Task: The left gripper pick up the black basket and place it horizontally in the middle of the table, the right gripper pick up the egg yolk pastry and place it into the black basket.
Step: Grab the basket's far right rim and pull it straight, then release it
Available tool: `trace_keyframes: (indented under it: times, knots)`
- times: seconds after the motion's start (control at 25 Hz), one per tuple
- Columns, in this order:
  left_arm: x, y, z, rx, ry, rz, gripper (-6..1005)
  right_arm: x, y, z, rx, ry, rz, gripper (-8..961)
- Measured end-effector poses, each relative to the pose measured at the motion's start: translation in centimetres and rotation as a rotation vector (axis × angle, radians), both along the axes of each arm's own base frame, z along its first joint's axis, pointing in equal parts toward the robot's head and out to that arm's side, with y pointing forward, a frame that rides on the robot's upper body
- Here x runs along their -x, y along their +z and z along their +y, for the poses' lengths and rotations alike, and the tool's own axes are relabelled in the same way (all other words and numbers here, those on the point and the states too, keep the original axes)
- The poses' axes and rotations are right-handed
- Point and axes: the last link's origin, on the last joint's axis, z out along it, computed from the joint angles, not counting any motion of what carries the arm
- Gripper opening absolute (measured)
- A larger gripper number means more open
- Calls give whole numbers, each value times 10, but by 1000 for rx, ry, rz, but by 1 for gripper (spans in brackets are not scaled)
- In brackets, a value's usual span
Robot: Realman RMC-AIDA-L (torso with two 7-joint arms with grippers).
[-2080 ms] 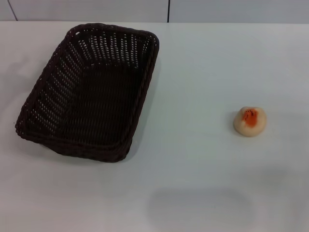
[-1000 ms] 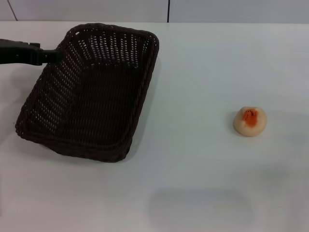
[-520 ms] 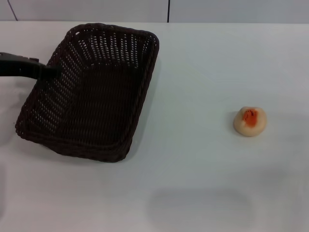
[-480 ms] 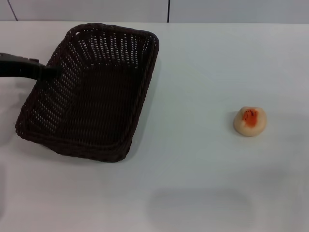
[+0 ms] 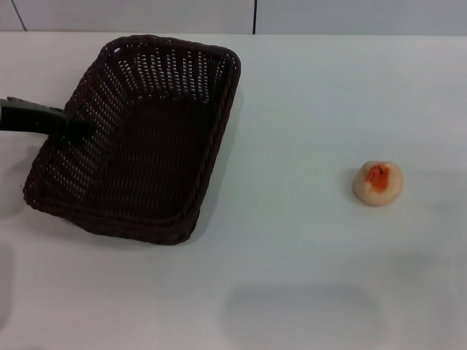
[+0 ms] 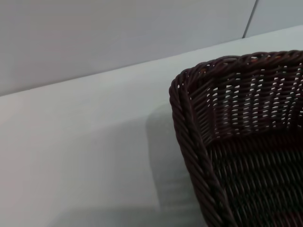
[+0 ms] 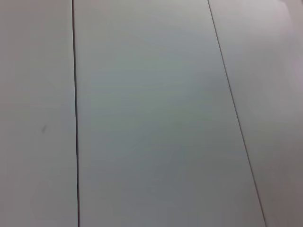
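Observation:
The black basket (image 5: 217, 131) stands on the white table (image 5: 306, 109) at the left, its long side running away from me and slightly slanted. My left gripper (image 5: 79, 128) reaches in from the left edge and its dark tip lies over the basket's left rim, about halfway along it. The left wrist view shows a corner of the basket's braided rim (image 6: 189, 118) close up. The egg yolk pastry (image 5: 377, 182) sits alone on the table at the right. My right gripper is out of view.
A pale wall with a dark vertical seam (image 5: 255, 16) runs behind the table's far edge. The right wrist view shows only pale panels with dark seams (image 7: 75, 113).
My left arm has come in from the left and its tip has been lowered over the basket's left rim. The basket and the pastry have not moved.

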Motion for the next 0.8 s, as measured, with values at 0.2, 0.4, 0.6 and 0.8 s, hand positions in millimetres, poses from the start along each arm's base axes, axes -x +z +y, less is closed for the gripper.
trace_keyframes:
  times: [0.2,0.4,0.6,0.8]
  knots:
    - [0,0,0,5,0,6,673,1,0,0,1,2,1,723]
    - [0,0,0,8,-5,11,642,1,0,1,0,4,2,722]
    - [-2,-3,1,19,-17,20,434,1,0,1,0,5,2,722]
    - [-4,-4,3,24,-25,41,285,1,0,1,0,5,2,722]
